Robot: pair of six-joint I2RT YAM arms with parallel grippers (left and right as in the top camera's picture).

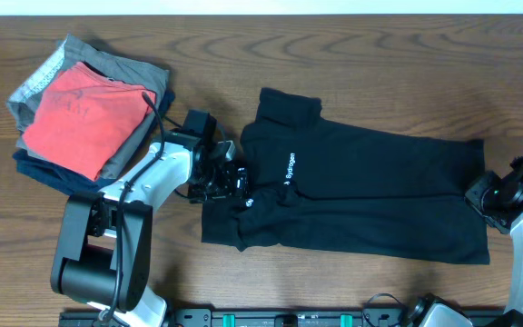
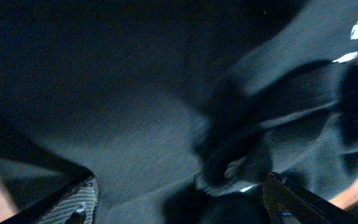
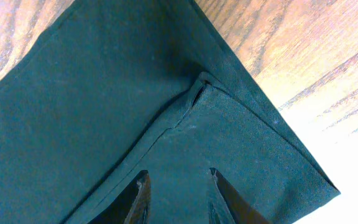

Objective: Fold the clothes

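Note:
The clothes, a black shirt (image 1: pixel 361 191), lie spread on the wooden table with a sleeve (image 1: pixel 289 102) at the back left and the hem on the right. Small white lettering (image 1: pixel 289 169) shows on the chest. My left gripper (image 1: pixel 230 178) is at the shirt's left edge. In the blurred left wrist view its jaws stand wide open (image 2: pixel 179 186) over dark bunched fabric (image 2: pixel 135 112). My right gripper (image 1: pixel 485 194) hovers at the hem's right edge, jaws open (image 3: pixel 179 173), with flat fabric (image 3: pixel 104 106) and a seam beneath them.
A stack of folded garments sits at the back left: red (image 1: pixel 84 116) on top, grey (image 1: pixel 57 68) under it, navy (image 1: pixel 48 171) at the bottom. The left arm's base (image 1: pixel 93 250) stands near the front edge. Bare wood (image 1: pixel 398 64) lies behind the shirt.

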